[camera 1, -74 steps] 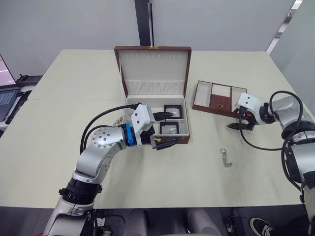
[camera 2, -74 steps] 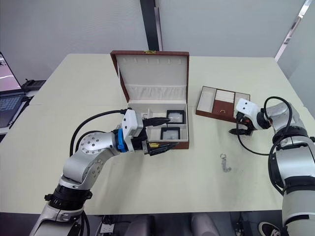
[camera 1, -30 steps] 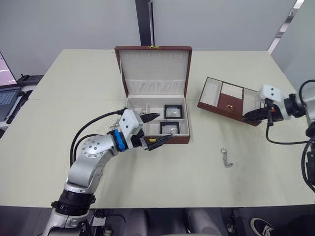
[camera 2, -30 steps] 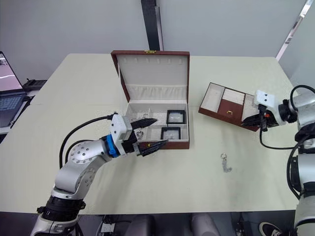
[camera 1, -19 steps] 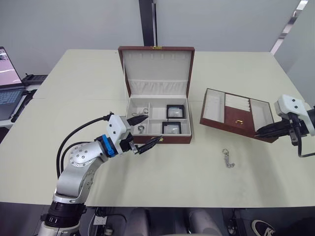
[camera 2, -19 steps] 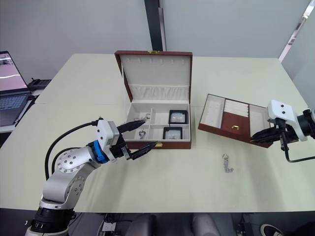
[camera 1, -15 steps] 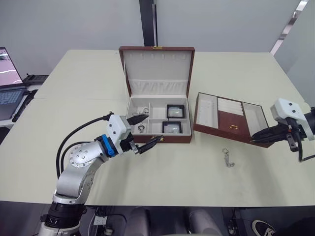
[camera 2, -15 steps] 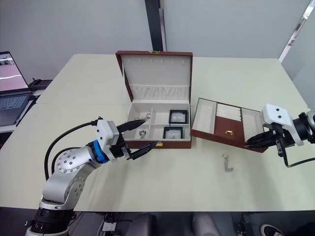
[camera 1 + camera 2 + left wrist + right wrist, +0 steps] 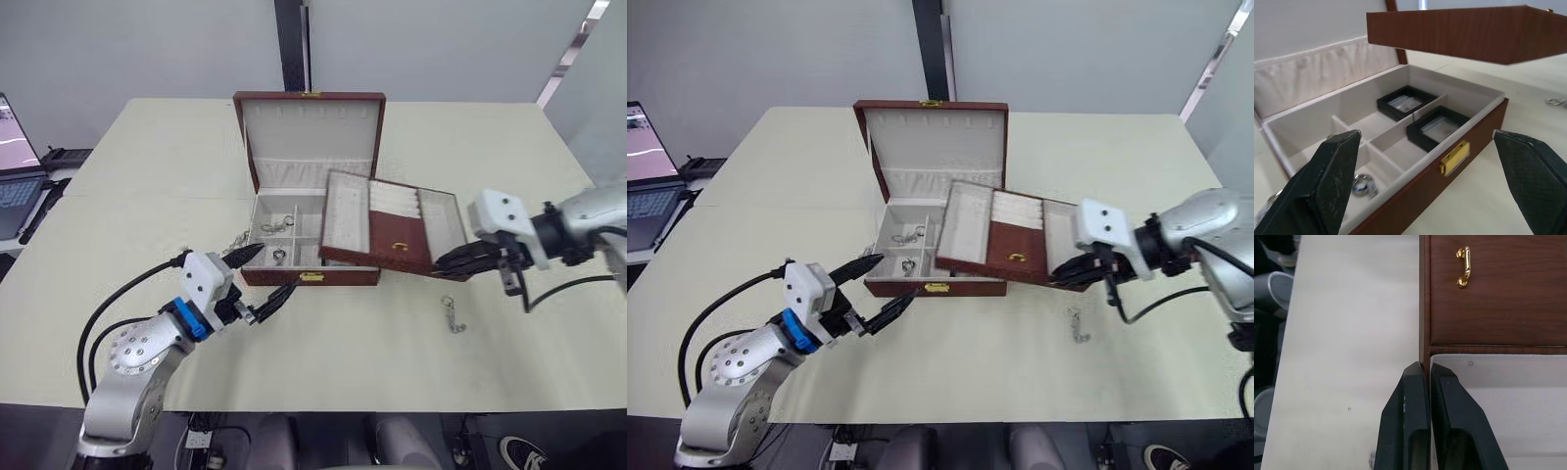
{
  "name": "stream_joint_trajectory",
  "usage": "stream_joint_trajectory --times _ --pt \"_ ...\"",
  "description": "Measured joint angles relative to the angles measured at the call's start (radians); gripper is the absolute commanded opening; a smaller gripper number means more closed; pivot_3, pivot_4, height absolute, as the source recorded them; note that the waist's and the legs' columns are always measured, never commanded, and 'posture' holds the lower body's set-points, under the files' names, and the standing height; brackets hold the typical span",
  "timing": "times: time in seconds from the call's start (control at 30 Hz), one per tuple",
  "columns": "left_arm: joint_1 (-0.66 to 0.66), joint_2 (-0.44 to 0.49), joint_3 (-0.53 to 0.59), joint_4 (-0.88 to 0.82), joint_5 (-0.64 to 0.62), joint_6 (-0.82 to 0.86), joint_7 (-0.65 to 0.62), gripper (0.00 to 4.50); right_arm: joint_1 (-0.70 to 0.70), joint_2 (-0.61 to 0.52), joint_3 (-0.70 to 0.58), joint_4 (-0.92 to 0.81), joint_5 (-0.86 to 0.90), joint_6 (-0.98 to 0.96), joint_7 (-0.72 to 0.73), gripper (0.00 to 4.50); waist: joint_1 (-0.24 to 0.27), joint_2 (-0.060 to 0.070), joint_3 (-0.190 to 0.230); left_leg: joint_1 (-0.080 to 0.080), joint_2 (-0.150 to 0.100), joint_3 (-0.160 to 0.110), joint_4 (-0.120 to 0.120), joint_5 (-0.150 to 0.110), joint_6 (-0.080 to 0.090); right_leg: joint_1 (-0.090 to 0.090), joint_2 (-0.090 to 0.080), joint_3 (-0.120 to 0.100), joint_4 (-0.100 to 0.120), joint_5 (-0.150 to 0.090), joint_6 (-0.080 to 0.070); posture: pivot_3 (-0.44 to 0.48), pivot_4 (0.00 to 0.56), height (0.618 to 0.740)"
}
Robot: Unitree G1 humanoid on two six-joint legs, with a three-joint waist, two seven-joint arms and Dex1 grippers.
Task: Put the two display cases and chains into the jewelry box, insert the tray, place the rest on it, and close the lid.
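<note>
The jewelry box (image 9: 279,277) stands open mid-table with its lid (image 9: 310,137) upright. My right gripper (image 9: 453,262) is shut on the near wall of the tray (image 9: 392,227), which hangs tilted above the box's right half. The right wrist view shows the fingers (image 9: 1410,396) pinching that wall beside the gold knob (image 9: 1463,267). The two display cases (image 9: 1406,103) (image 9: 1437,127) lie in the box's right compartments under the tray. Chains (image 9: 281,225) rest in the left compartments, and one chain (image 9: 451,315) lies on the table to the right. My left gripper (image 9: 272,270) is open, empty, just off the box's front-left corner.
Another small chain (image 9: 237,241) lies on the table by the box's left side. A laptop (image 9: 15,188) sits at the far left on a side surface. The table edge runs close behind the left arm.
My right gripper has carried the tray leftward from the table's right side to over the box. The left arm has drawn back toward the front-left, still open.
</note>
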Motion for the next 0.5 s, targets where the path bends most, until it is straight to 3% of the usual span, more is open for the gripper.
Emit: stream_joint_trajectory --times 0.23,0.5 --pt "0.162 -0.016 0.087 -0.095 -0.025 0.013 0.065 4.50 -0.162 0.178 0.152 0.082 -0.104 0.050 -0.063 0.01 0.001 -0.001 0.000 0.000 0.000 0.000 0.000 0.000 0.000 0.000 0.000 -0.001 0.000 0.000 -0.001 0.000 0.150 0.740" --pt "0.231 -0.041 0.120 -0.150 -0.037 0.015 0.126 4.50 -0.252 0.303 0.229 0.156 -0.176 0.083 -0.104 0.01 0.005 -0.001 0.000 0.000 0.000 0.000 0.000 0.000 0.000 0.000 0.000 -0.002 0.000 -0.001 -0.002 0.000 0.150 0.740"
